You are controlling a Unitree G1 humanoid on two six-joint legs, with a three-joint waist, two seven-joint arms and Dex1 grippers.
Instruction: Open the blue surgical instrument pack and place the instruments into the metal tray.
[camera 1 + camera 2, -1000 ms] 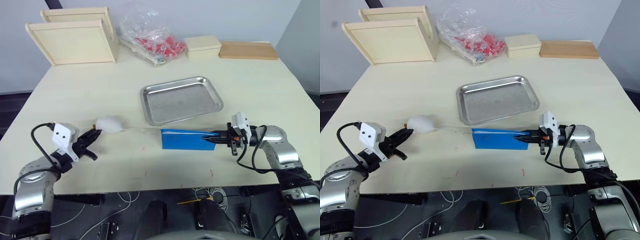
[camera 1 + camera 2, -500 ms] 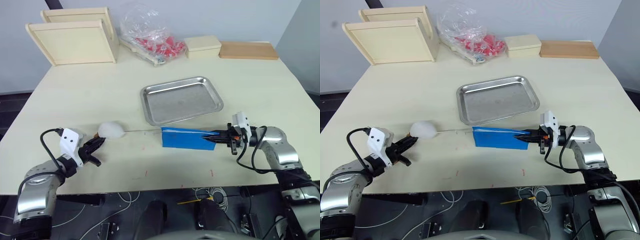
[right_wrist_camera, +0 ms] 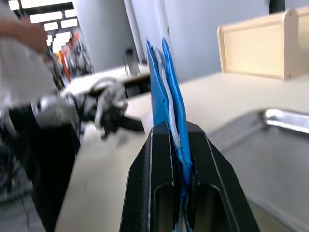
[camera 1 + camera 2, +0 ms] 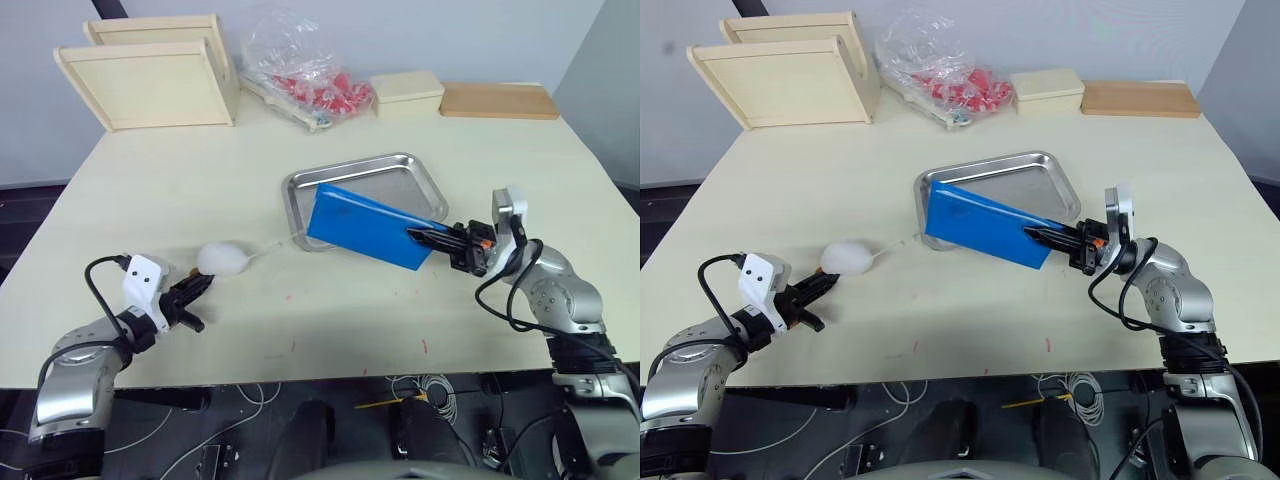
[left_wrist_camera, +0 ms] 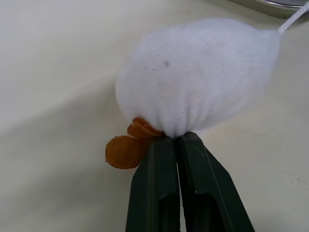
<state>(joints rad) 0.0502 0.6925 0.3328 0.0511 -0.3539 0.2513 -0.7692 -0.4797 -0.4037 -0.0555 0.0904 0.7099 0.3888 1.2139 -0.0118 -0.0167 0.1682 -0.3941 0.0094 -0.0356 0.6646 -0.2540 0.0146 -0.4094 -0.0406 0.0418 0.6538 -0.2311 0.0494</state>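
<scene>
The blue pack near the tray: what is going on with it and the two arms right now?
The right gripper has its jaws shut on the blue surgical instrument pack, holding it tilted over the near part of the metal tray. The left gripper is shut at the edge of a white pouch on the table, whose cord runs toward the tray.

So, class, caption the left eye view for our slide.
Right gripper holds the blue pack tilted over the metal tray.

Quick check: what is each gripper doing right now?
Left gripper: shut on the white pouch.
Right gripper: shut on the blue surgical instrument pack.
</scene>
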